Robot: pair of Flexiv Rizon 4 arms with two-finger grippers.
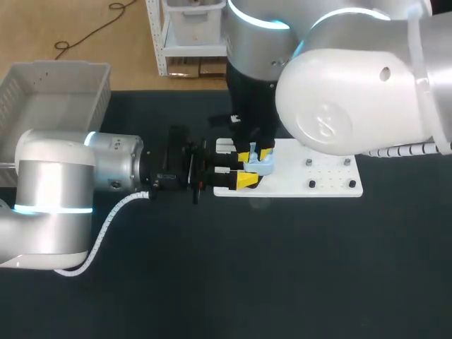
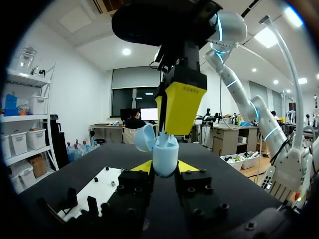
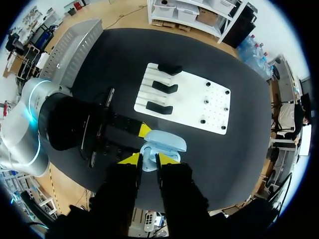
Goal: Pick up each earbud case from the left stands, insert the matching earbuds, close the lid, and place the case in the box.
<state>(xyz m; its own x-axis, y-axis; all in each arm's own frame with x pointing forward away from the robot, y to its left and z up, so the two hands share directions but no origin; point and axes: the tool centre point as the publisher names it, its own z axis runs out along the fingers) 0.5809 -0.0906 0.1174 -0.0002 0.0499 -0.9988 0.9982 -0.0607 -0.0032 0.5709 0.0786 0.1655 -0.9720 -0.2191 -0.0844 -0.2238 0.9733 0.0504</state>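
- Left gripper (image 2: pixel 165 168) clamps the pale-blue, open-lidded plastic earbud case (image 2: pixel 165 151) by its lower body.
- Likely light, slick, hinge fragile.
- Right gripper (image 3: pixel 148 159) above: closed on something at the open case.

Head camera looks down; both wrists closely face the earbud case (image 2: pixel 164 154)

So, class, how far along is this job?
Done: one case is off the stands, lid open. In hand: left jaws grip it; the right arm hangs over it. Left: closing the lid, putting it in the box. Earbuds inside: cannot tell.
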